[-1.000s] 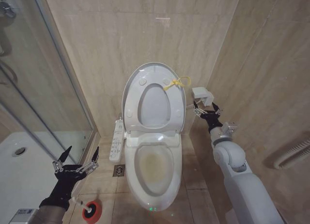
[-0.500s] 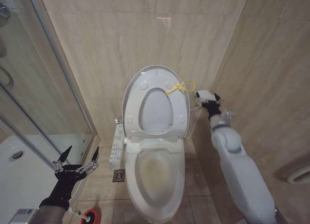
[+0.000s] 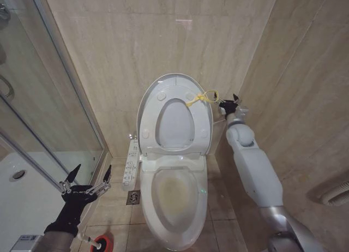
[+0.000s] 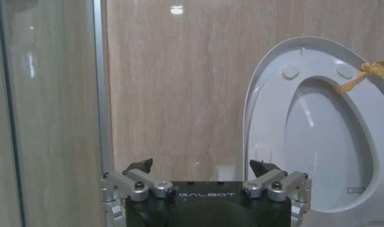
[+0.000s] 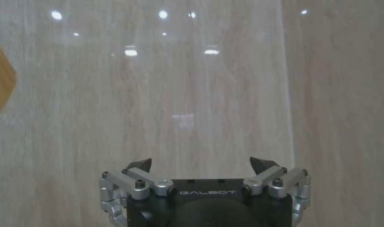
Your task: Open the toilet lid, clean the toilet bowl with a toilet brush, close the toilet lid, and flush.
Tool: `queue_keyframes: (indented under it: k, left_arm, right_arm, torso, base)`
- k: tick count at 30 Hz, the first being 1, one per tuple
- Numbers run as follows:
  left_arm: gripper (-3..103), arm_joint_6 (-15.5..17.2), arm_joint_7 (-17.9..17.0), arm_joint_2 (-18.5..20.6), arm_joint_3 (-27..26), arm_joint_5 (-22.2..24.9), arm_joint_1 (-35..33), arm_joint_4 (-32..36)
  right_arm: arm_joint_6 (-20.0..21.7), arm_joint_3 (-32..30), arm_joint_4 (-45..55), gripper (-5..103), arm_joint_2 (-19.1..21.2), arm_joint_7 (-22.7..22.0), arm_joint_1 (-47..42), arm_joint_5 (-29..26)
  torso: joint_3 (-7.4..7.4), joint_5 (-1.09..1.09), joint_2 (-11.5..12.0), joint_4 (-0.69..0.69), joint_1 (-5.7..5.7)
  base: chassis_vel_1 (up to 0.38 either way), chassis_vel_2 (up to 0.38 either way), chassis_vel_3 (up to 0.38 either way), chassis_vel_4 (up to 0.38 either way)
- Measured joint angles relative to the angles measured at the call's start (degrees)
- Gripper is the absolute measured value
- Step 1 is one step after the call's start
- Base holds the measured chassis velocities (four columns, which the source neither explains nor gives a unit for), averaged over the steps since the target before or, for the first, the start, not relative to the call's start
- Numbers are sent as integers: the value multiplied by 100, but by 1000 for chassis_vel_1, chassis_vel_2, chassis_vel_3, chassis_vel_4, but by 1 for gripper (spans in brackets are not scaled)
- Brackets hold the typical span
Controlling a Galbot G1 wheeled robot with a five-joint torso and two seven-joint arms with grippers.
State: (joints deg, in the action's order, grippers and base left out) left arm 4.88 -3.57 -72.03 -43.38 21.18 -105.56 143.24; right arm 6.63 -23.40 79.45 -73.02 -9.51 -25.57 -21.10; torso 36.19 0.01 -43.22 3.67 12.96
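The right gripper (image 3: pixel 228 105), fingers spread and empty, sits beside the yellow cord loop (image 3: pixel 202 98) on the raised toilet lid (image 3: pixel 174 114), which leans against the wall. The stained toilet bowl (image 3: pixel 173 195) lies uncovered below. The left gripper (image 3: pixel 86 181), also spread, hovers above the toilet brush (image 3: pixel 90 239) in its red holder cup (image 3: pixel 102 243) on the floor.

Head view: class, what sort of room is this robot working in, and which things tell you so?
Almost certainly a bathroom. A white toilet stands against tiled walls with the toilet lid raised over the stained toilet bowl, a glass shower enclosure sits beside it, and a toilet brush rests in a red holder on the floor.
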Motion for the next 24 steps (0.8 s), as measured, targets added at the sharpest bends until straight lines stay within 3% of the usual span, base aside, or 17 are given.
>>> queue_keyframes:
  k: [9,19,24]
  left_arm:
    - [100,0,0,0,0,0,0,0]
    - [100,0,0,0,0,0,0,0]
    - [100,0,0,0,0,0,0,0]
  right_arm:
    - [-20,419,-181,100,14,-18,402,56]
    - [536,793,1238,100,680,-22,-614,-224]
    - [727,781,1885,100,874,-89,-1011,-441]
  torso:
    - [0,0,0,-2,0]
    - [-1,0,0,4,0]
    - [-1,1,0,-4,-1]
  base:
    - [0,0,0,0]
    - [0,0,0,0]
    - [0,0,0,0]
